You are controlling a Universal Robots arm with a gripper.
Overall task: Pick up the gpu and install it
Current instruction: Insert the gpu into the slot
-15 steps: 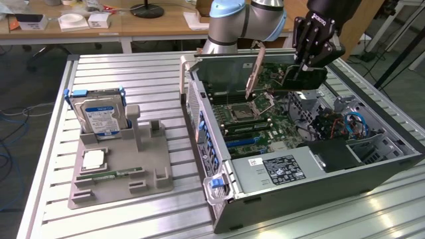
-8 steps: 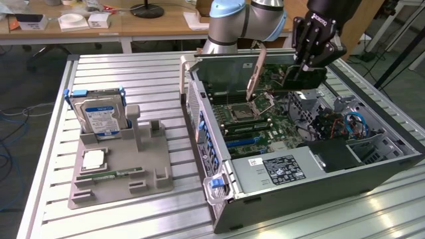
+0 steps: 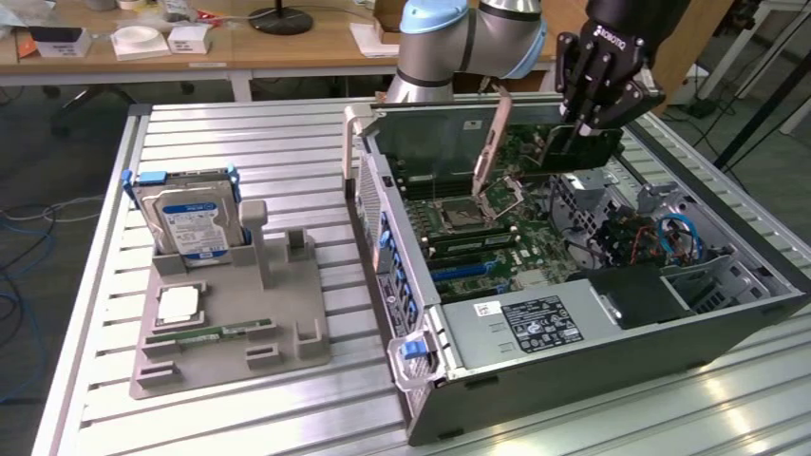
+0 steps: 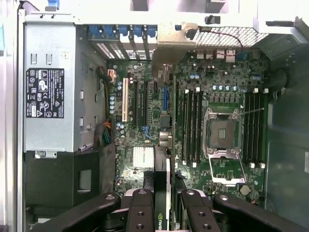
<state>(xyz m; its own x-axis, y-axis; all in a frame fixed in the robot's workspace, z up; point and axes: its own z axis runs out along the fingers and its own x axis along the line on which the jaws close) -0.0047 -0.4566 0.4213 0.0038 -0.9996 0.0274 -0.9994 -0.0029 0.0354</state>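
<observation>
Your gripper [image 3: 590,125] is clamped on the gpu [image 3: 576,152]. The fingers [image 3: 609,90] pinch it from both sides, and the card hangs straight down below them over the far end of the open computer case [image 3: 609,313].

From the wrist view you're looking right down the card. The gpu [image 4: 161,212] sits edge-on between the two sets of black fingers [image 4: 142,205], dead centre in the gripper [image 4: 164,194], and its thin edge runs away from the camera. It's over the motherboard [image 4: 145,111], roughly in line with the long expansion slots [image 4: 140,101], and the CPU socket [image 4: 222,133] is off to one side of it. The power supply [image 4: 50,92] is on the other side, well apart from the card.

In the exterior view the card looks like it's held above the board, not down in a slot, though I can't tell how close its lower edge is.

Over on the exterior view's left, the grey holder [image 3: 228,332] sits on the table [image 3: 254,133]. The hard drive [image 3: 190,223] stands upright in it and the memory stick [image 3: 209,334] lies flat near its front. Both are well away from the gripper.
</observation>
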